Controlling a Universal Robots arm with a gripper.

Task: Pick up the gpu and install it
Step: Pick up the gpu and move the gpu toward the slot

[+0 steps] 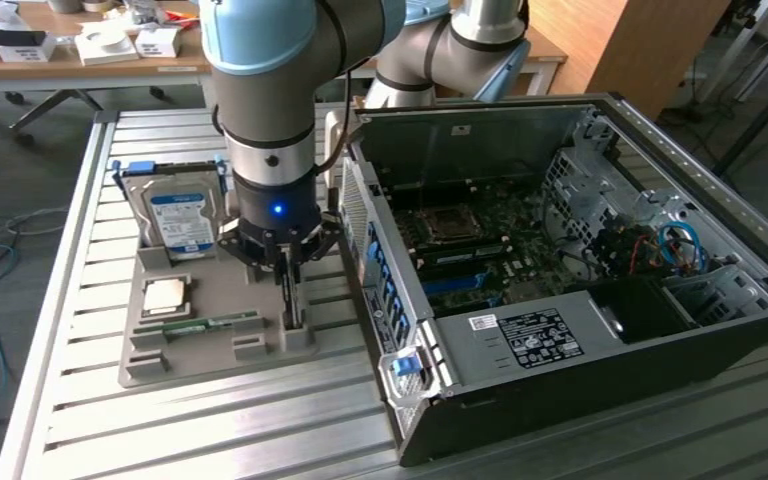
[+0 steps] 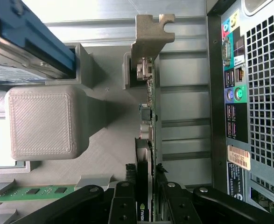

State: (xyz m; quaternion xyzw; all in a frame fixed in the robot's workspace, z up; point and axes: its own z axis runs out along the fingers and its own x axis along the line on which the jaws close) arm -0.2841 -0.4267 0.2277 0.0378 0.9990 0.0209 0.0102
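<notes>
The gpu (image 1: 291,303) stands on edge in a slot of the grey tray (image 1: 197,368), a thin dark card just beside the open computer case (image 1: 584,330). My gripper (image 1: 288,268) reaches straight down onto the card's top edge. In the wrist view the gpu (image 2: 150,98) runs away from me, with its silver bracket (image 2: 148,32) at the far end. My gripper (image 2: 146,189) has one black finger (image 2: 124,198) against each face of the card, with no gap showing, so it is shut on it. The card still sits in its slot.
The tray also holds a silver hard drive (image 1: 179,215) with a blue-white label, a square processor (image 1: 167,295) and a green memory stick (image 1: 205,324). Inside the case lies the motherboard (image 1: 471,245). Everything rests on a slatted metal table (image 1: 224,430).
</notes>
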